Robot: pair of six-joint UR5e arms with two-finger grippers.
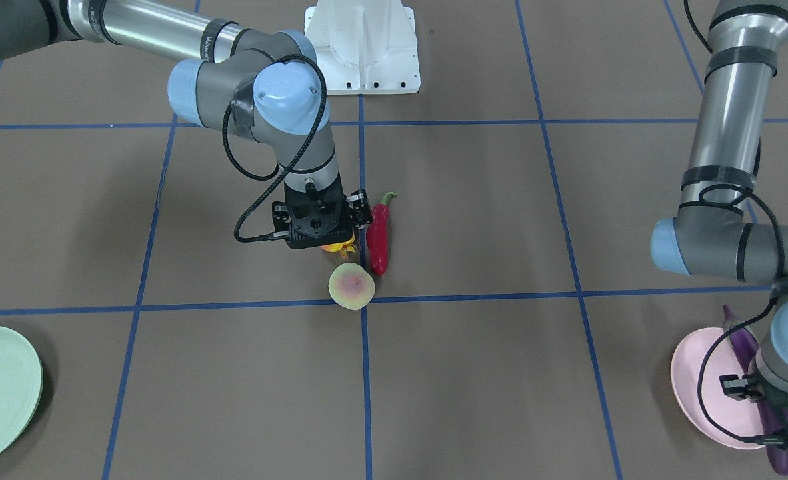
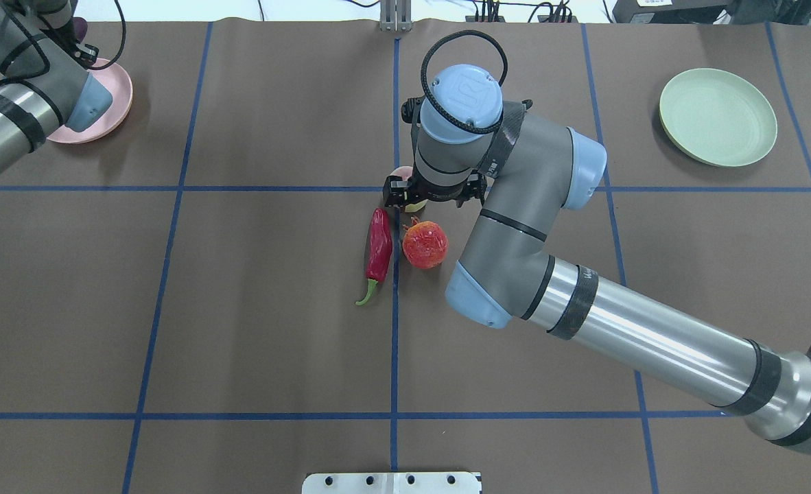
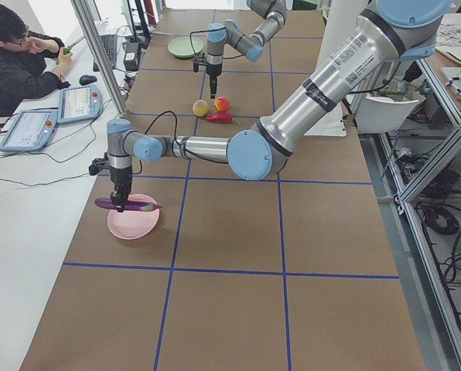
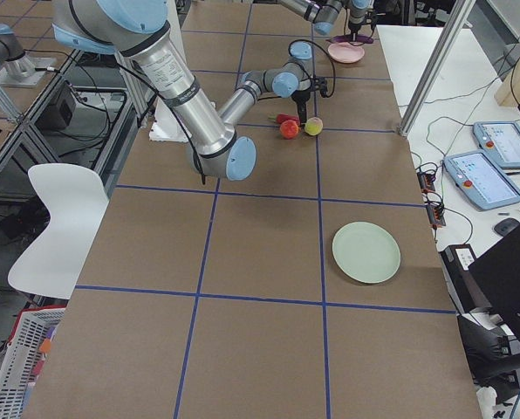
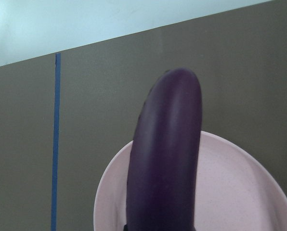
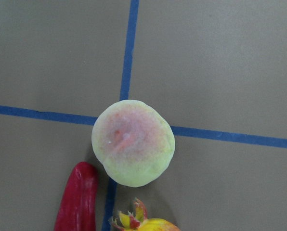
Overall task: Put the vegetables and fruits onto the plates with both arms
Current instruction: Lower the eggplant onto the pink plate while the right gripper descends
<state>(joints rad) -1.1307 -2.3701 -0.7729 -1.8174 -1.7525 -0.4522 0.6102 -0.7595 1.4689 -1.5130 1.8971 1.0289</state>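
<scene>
My left gripper (image 1: 777,417) is shut on the purple eggplant (image 1: 743,341) and holds it across the pale pink plate (image 1: 701,383), close above it. The left wrist view shows the eggplant (image 5: 165,154) over the plate (image 5: 240,192). My right gripper (image 1: 324,232) hangs above the middle of the table and looks open and empty, with its fingertips hidden under the wrist. Below it lie the pale peach (image 6: 133,142), the bumpy red-and-yellow fruit (image 2: 425,244) and the red chili (image 2: 379,245), close together. The mint green plate (image 2: 718,116) is bare.
The white base block (image 1: 367,50) stands at the robot's edge of the table. Blue tape lines (image 1: 365,373) divide the brown table top. An operator (image 3: 14,54) sits at a side desk beyond the table's edge, with tablets.
</scene>
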